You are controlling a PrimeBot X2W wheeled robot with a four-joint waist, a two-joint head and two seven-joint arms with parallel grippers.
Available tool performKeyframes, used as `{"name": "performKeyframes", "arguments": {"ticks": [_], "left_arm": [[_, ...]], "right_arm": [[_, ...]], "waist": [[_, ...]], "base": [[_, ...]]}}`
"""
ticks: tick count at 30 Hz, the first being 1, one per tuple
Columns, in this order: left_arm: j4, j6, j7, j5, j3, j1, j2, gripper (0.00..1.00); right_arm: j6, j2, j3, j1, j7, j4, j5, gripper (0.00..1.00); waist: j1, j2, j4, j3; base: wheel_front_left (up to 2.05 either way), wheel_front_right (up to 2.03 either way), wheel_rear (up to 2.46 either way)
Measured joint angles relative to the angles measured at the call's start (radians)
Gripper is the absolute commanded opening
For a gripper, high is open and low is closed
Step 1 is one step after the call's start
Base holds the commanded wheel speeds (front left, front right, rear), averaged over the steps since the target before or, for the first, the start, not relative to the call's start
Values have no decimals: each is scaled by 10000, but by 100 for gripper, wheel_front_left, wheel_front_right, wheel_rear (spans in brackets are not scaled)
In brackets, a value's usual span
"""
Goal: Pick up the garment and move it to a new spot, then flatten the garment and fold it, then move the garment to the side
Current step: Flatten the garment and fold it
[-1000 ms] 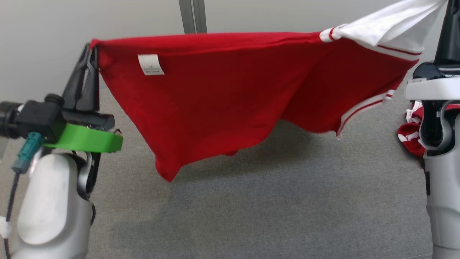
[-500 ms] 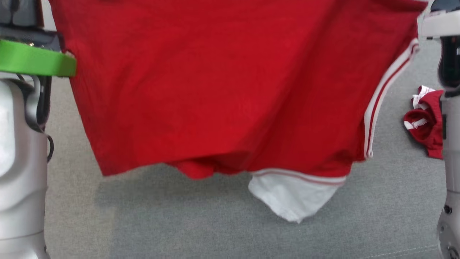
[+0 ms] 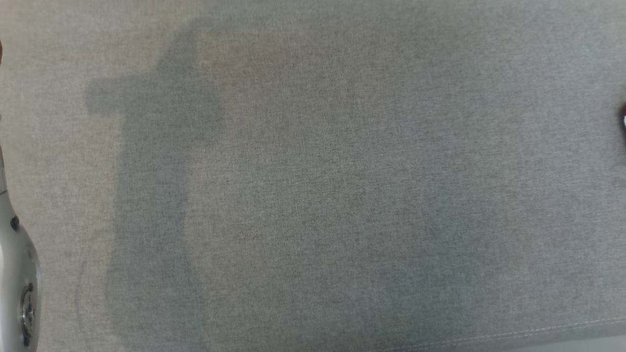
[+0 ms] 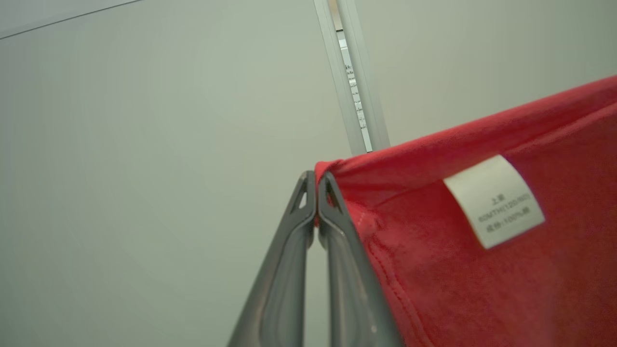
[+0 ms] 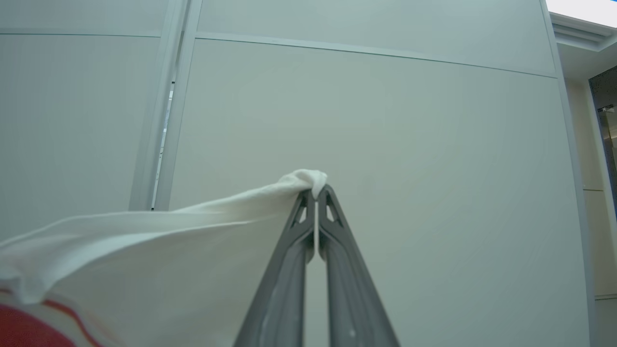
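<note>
The garment [image 4: 482, 270] is a red shirt with a white care label [image 4: 494, 200] and a white sleeve [image 5: 144, 260]. In the left wrist view my left gripper [image 4: 316, 180] is shut on a red corner of it, fingers pointing up toward a pale wall. In the right wrist view my right gripper [image 5: 316, 193] is shut on the tip of the white sleeve, and the cloth hangs away to the left. The head view looks straight down at the grey fabric surface [image 3: 313, 176], where soft shadows fall.
A pale forearm part [image 3: 17, 278] sits at the lower left edge of the head view. A sliver of another red and white cloth [image 3: 623, 120] shows at its right edge. A metal post [image 4: 354, 91] runs up the wall behind the garment.
The head view has tilted down, so the held garment and both grippers have slid out of its top. The grey surface and shadows are what it shows now.
</note>
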Motion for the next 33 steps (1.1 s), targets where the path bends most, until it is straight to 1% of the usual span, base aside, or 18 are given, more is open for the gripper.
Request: {"name": "performKeyframes", "arguments": {"ticks": [2,4,7,10,11,15,19,22,27,30,33], "left_arm": [[56,0,-12,-40,90,111,-119,0],[397,-50,-25,-52,6,612,-217,0],[757,-121,-23,-194,56,1749,-535,0],[909,-136,-23,-520,291,2943,-907,0],[1009,-159,-23,-577,362,3513,-1057,0],[1277,-215,-23,-744,539,5204,-1597,0],[1480,-255,-25,-784,637,6500,-1896,0],[1626,-276,-25,-844,771,7243,-2052,0],[1808,-305,-25,-961,861,8229,-2228,0],[1848,-311,-25,-1066,966,8780,-2259,0],[1814,-311,-25,-1152,1101,9354,-2278,0]], "right_arm": [[0,184,10,214,0,-46,61,0],[0,399,6,842,0,-226,447,0],[2,504,98,2325,0,-604,945,0],[0,656,146,4089,2,-972,1440,0],[0,763,134,4803,2,-1122,1643,0],[0,1043,109,6860,2,-1290,2128,0],[0,1290,119,8394,2,-1287,2460,0],[0,1442,140,9243,2,-1174,2606,0],[2,1611,23,10215,2,-1009,2815,0],[2,1672,-140,10713,2,-884,2963,0],[2,1724,-52,11228,2,-690,2959,0]], "waist": [[0,0,45,413],[0,0,82,732],[1,0,133,1095],[1,0,176,1179],[0,0,183,1134],[-1,0,198,840],[-3,0,149,390],[-3,0,91,53],[-4,0,-6,-545],[-4,0,-53,-945],[-4,0,-98,-1361]], "base": [[0,0,0],[0,0,0],[0,0,0],[0,0,0],[0,0,0],[0,0,0],[0,0,0],[0,0,0],[0,0,0],[0,0,0],[0,0,0]]}}
